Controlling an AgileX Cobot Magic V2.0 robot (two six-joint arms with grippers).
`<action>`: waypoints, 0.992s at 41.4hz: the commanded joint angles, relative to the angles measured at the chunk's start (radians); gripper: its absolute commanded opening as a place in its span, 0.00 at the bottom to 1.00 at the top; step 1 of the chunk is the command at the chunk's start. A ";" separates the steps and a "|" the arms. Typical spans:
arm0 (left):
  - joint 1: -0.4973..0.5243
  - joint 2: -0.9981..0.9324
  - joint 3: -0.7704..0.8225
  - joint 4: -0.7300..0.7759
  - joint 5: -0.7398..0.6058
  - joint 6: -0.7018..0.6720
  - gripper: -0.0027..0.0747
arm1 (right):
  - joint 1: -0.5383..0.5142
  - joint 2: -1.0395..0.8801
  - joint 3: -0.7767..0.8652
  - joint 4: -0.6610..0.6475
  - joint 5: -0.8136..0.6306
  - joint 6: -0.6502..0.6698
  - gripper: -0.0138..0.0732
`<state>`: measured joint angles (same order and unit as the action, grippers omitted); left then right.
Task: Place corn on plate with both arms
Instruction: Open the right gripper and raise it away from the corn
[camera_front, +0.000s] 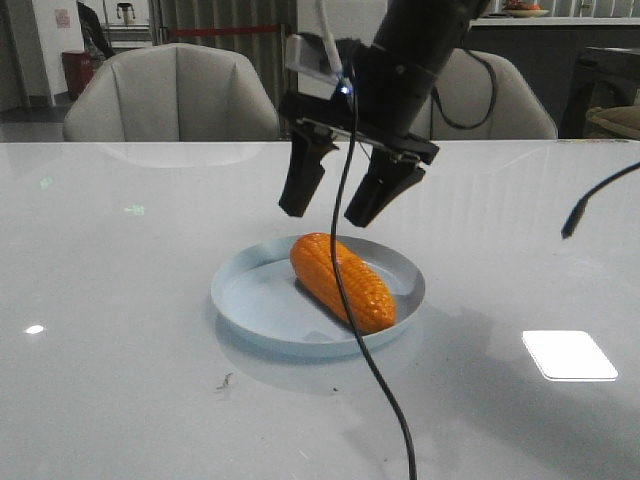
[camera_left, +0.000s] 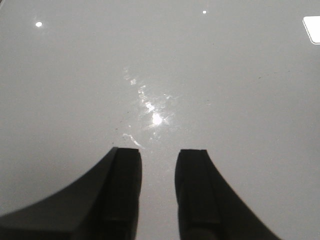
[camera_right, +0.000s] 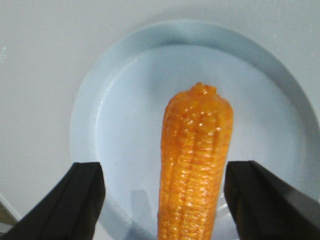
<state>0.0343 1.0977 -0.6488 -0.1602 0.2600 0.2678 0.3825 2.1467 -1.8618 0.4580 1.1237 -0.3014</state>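
The orange corn (camera_front: 342, 282) lies flat on the pale-blue plate (camera_front: 250, 295), slanting from the plate's middle toward its front right rim. My right gripper (camera_front: 325, 216) hangs just above the corn's far end, jaws open and empty, clear of the cob. In the right wrist view the corn (camera_right: 197, 150) lies lengthwise on the plate (camera_right: 130, 125) between the spread fingers of the gripper (camera_right: 165, 170), nearer one of them. My left gripper (camera_left: 159, 152) is open and empty over bare table; it does not show in the front view.
A black cable (camera_front: 380, 390) hangs from the right arm down across the plate's front. Another dark cable end (camera_front: 572, 222) dangles at the right. Grey chairs (camera_front: 175, 95) stand behind the table's far edge. The glossy table (camera_front: 120, 300) shows light reflections.
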 joint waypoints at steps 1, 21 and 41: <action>0.001 -0.021 -0.028 -0.008 -0.069 -0.003 0.37 | -0.015 -0.103 -0.090 0.008 0.052 -0.016 0.85; 0.001 -0.021 -0.028 -0.008 -0.047 -0.003 0.37 | -0.148 -0.480 -0.110 -0.348 0.102 0.189 0.85; 0.001 -0.021 -0.028 -0.008 -0.047 -0.003 0.37 | -0.412 -0.943 0.424 -0.420 -0.145 0.187 0.85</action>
<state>0.0343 1.0977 -0.6488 -0.1602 0.2752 0.2693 0.0125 1.3107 -1.5427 0.0442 1.1035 -0.1136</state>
